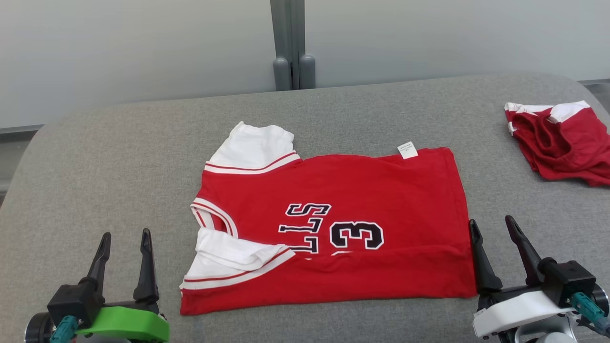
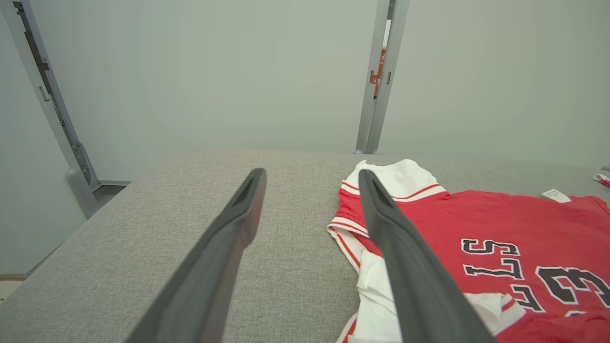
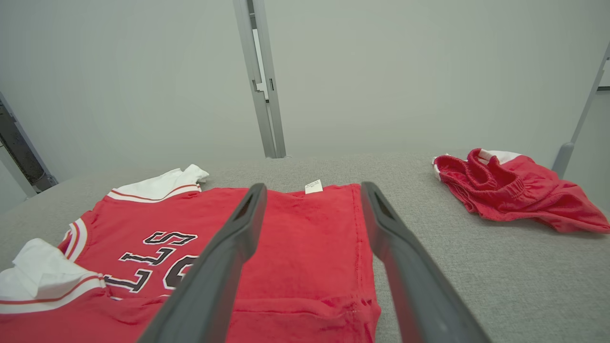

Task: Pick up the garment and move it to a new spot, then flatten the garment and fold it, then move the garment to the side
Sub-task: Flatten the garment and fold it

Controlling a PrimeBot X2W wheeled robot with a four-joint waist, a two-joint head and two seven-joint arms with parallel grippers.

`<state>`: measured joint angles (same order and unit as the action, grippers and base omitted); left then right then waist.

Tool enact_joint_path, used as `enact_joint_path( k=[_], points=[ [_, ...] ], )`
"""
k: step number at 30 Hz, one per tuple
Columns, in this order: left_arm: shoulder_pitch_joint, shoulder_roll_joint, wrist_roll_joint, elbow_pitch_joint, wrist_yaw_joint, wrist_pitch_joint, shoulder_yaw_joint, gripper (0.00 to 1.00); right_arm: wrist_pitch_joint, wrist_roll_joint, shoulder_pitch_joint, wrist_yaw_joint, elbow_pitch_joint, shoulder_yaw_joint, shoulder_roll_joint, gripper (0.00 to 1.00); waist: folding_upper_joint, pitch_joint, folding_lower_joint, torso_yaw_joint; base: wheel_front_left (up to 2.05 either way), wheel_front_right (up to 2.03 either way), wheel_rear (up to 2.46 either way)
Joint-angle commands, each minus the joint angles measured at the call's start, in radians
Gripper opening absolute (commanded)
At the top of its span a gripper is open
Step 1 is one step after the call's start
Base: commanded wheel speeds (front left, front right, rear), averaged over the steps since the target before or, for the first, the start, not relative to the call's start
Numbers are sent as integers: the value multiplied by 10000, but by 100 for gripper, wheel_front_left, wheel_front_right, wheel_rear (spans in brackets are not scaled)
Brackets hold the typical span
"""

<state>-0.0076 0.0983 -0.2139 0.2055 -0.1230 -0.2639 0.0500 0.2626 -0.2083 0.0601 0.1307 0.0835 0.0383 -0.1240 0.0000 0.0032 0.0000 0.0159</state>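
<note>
Red short-sleeved jersey with white sleeves and black-and-white lettering (image 1: 362,200) lies flat at the centre of the grey fabric-covered tabletop (image 1: 119,157). Its collar points to the robot's left and its hem to the right. The near white sleeve is folded onto the body, and the near edge is folded over the bottom of the print. A small white label (image 1: 407,150) sticks out at the far edge.

Left end effector (image 1: 126,233): 2 fingers apart, holding nothing, over bare tabletop left of the collar.

Right end effector (image 1: 491,220): 2 fingers apart, holding nothing, straddling the hem line. It is not in contact with the cloth.

Crumpled red-and-white shorts (image 1: 562,143) lie at the far right, well apart.
</note>
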Motion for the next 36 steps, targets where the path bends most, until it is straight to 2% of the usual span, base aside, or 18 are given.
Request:
enact_joint_path(
  k=[1,13,17,21,29,36],
  points=[
    [124,-27,96,40,-24,1,40,100,27,56,26,-1,36,10,-49,100,0,-16,0,-1,0,0,0],
    [-65,67,151,252,-76,1,109,100,27,56,-151,-1,132,86,-137,100,0,-31,0,-66,0,0,0],
    [-775,409,303,465,-73,1,-130,100,27,92,-684,-1,192,198,-348,100,0,185,0,-108,0,0,0],
    [-2005,934,342,796,-80,29,-535,100,-30,90,-1657,-1,521,363,-845,100,0,660,0,-161,0,0,0],
    [-5635,2235,-465,1632,-81,624,-2382,100,-1119,-227,-4600,-1,1731,755,-1924,100,0,2250,0,-423,0,0,0],
    [-8549,3086,-1784,2876,-69,1373,-4303,100,-2125,-829,-6799,-1,3000,1309,-2211,100,0,3841,0,-809,0,0,0]
  ],
)
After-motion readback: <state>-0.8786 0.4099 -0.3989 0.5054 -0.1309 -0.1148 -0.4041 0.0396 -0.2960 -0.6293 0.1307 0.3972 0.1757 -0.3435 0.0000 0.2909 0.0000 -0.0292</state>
